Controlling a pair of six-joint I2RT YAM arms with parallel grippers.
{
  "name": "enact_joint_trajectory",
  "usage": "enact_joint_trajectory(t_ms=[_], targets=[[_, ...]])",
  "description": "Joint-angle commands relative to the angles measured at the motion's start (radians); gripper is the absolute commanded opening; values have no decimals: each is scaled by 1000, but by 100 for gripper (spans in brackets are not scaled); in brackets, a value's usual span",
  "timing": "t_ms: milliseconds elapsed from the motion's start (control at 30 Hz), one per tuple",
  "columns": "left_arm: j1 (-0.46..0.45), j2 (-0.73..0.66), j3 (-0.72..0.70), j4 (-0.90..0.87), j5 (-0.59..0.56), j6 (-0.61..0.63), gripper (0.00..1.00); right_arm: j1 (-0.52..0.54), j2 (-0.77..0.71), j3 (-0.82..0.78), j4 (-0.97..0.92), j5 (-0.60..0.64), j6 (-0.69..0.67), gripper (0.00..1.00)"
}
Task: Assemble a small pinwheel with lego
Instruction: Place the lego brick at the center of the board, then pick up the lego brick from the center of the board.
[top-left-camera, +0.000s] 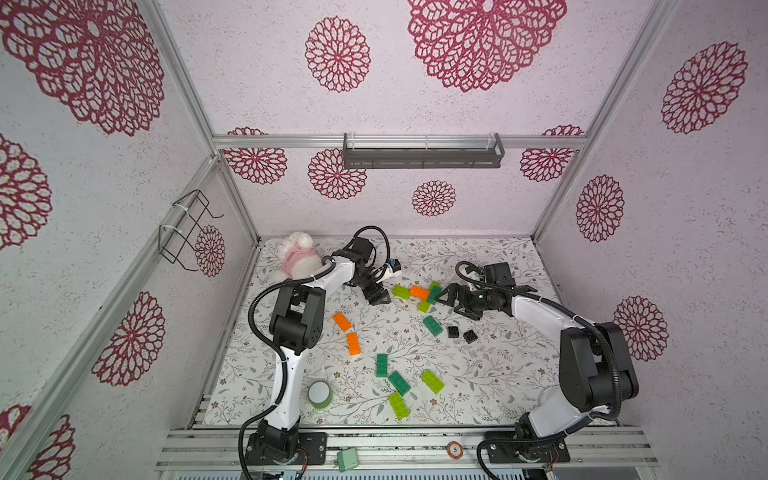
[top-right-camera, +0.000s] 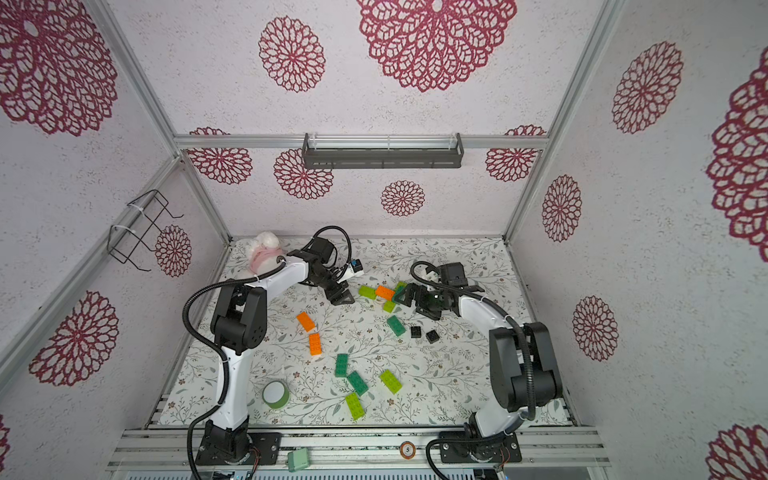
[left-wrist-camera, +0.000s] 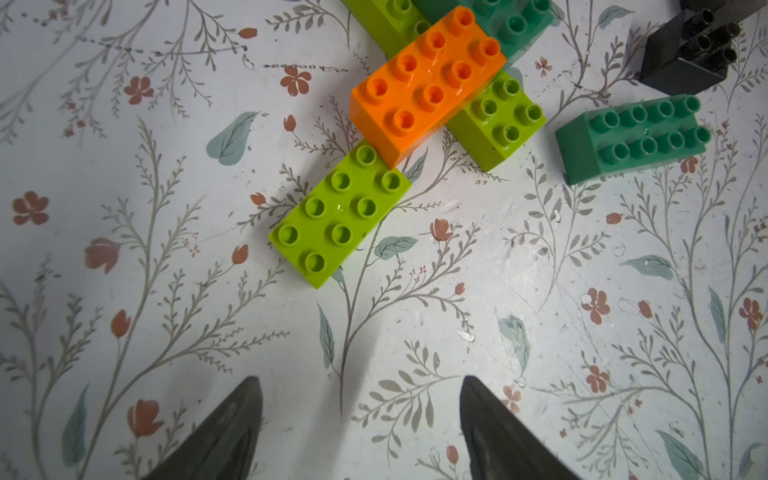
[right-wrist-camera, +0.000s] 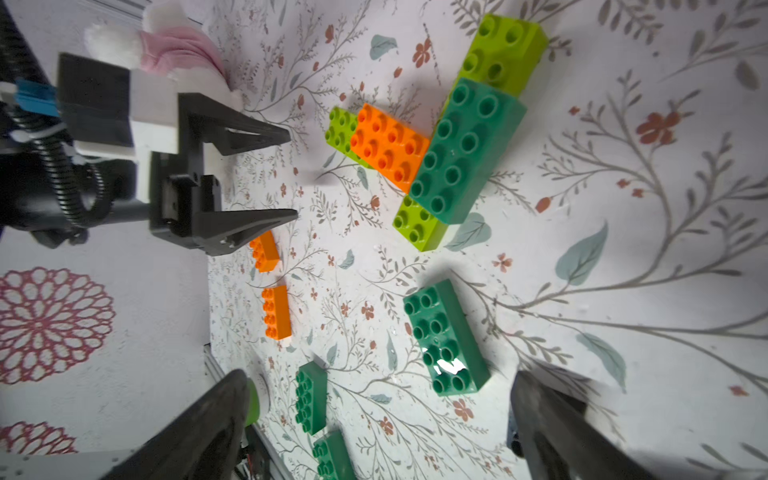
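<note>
1. Nearest the table's (top-left-camera: 498, 374) front edge, a lime brick (top-left-camera: 399, 406) lies loose, well short of the half-built pinwheel (top-left-camera: 419, 293).
2. A loose dark green brick (right-wrist-camera: 446, 336) sits just in front of the pinwheel. Its long axis points roughly away from the right fingers (right-wrist-camera: 552, 428), which look the nearer pair.
3. Those stand spread wide and empty just right of the pinwheel; the left fingers (left-wrist-camera: 232, 428), spread and empty, just left.

Both top views look steeply down from high at the front onto the whole worktop (top-left-camera: 436, 253). Each wrist camera sits close above it, looking past its own jaws; both share the stacked brick cluster (left-wrist-camera: 428, 83) with the top views
</note>
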Motion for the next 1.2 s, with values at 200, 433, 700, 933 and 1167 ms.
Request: enact_joint_trajectory(t_ms=[200, 433, 700, 933, 1167], targets=[[-13, 82, 89, -27, 41, 173, 75, -11, -42, -18, 106, -119, 68, 99], [-19, 139, 162, -2, 56, 189, 75, -12, -26, -15, 90, -107, 59, 99], [-46, 189, 228, -28, 66, 244, 73, -13, -16, 3, 35, -78, 26, 99], [-73, 211, 241, -2, 33, 267, 69, -13, -19, 11, -6, -72, 2, 99], [-91, 263, 331, -55, 12, 272, 64, -12, -46, 8, -60, -53, -35, 99]])
